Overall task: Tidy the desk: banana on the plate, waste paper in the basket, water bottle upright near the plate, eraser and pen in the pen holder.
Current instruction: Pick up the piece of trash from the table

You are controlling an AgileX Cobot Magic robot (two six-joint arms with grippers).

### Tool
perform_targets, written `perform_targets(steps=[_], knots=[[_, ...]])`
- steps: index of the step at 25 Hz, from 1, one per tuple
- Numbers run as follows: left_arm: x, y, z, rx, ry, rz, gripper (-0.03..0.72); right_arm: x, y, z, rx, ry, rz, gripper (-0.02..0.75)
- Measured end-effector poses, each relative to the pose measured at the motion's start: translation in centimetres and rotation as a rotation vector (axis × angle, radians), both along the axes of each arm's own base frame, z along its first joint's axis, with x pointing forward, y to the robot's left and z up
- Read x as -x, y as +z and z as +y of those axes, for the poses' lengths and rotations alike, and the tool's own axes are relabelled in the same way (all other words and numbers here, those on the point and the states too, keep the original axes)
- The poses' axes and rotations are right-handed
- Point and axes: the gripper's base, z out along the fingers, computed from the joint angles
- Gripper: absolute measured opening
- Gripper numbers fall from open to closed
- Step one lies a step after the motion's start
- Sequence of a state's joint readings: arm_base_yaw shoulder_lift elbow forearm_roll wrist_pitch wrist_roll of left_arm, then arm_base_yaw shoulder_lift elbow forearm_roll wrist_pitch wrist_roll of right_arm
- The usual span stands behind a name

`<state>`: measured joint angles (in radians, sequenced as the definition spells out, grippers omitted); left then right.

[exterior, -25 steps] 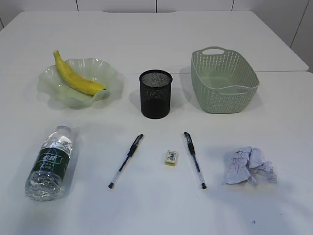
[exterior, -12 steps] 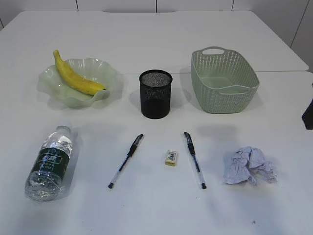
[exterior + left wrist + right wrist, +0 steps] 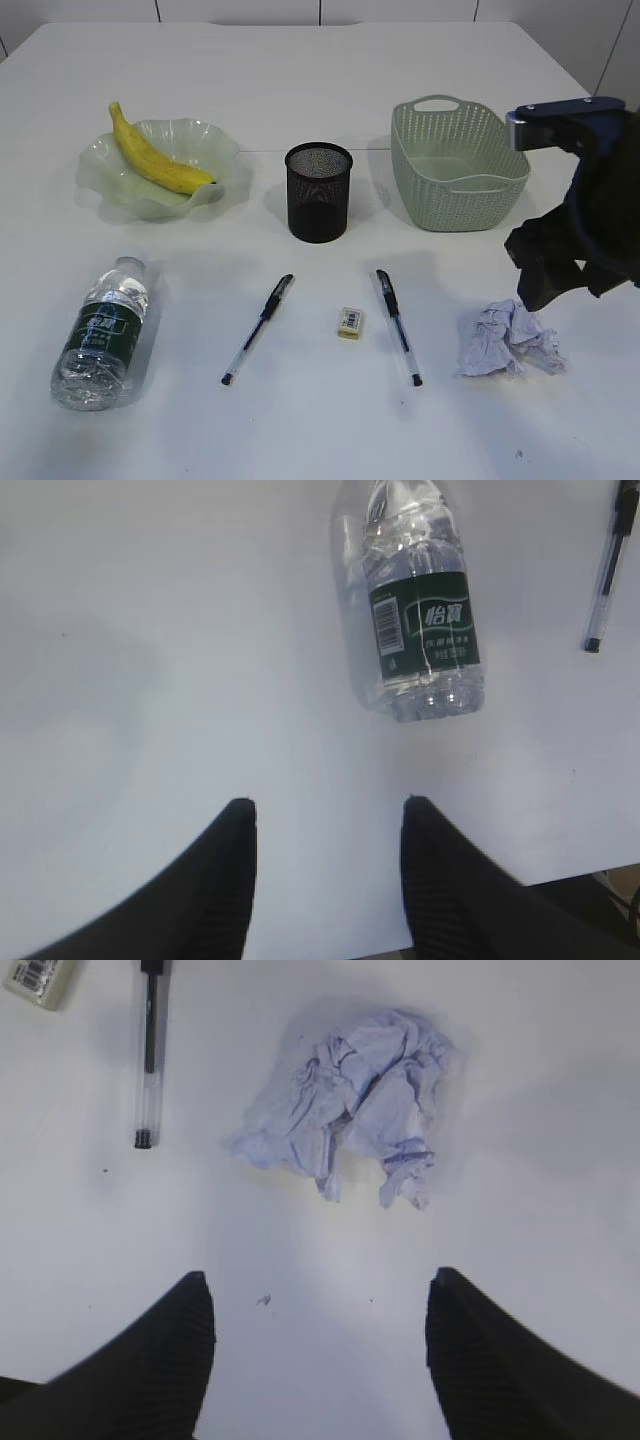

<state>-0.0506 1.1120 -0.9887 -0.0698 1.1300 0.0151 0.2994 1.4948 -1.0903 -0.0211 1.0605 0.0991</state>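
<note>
Crumpled pale-lilac waste paper (image 3: pixel 511 340) lies at the near right of the white desk (image 3: pixel 300 430), and the right gripper (image 3: pixel 318 1345) hangs just above and behind it with its dark fingers (image 3: pixel 180 1345) spread wide, a stance that looks meant for closing down around the wad. The green woven basket (image 3: pixel 458 168) waits empty at the far right, directly beyond the paper, so a short carry away from the near edge should be enough. On the far left the banana (image 3: pixel 152 157) already rests in the scalloped green plate (image 3: pixel 205 140), which seems to leave that part of the job done. The water bottle (image 3: pixel 102 334) lies on its side at the near left, cap toward the plate; the left gripper (image 3: pixel 325 865) hovers short of its base, fingers apart and holding nothing. Between the two arms, the two pens (image 3: pixel 257 328) (image 3: pixel 398 325) and the small yellow eraser (image 3: pixel 349 322) lie flat on the desk, just nearer than the black mesh pen holder (image 3: pixel 319 191), none of them yet inside it.
</note>
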Motion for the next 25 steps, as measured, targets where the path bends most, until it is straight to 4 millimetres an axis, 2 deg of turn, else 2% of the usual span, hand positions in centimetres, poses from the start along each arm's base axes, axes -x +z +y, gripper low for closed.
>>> perform_targets(steps=[3,9,12,21,25], knots=[[0.0,0.0,0.0,0.0,0.0,0.0,0.331,-1.0,-1.5,0.2,0.022,0.007,0.02,0.5],[0.0,0.0,0.0,0.0,0.0,0.0,0.331,-2.6,-4.4,0.6,0.047,0.014,0.045,0.596],[0.0,0.0,0.0,0.0,0.0,0.0,0.331,-3.4,-5.5,0.8,0.046,0.004,0.031,0.61],[0.0,0.0,0.0,0.0,0.0,0.0,0.331,-5.6,-7.4,1.0,0.101,0.003,0.022,0.616],[0.0,0.0,0.0,0.0,0.0,0.0,0.331,-6.0,-8.0,1.0,0.111,-0.006,0.026,0.616]])
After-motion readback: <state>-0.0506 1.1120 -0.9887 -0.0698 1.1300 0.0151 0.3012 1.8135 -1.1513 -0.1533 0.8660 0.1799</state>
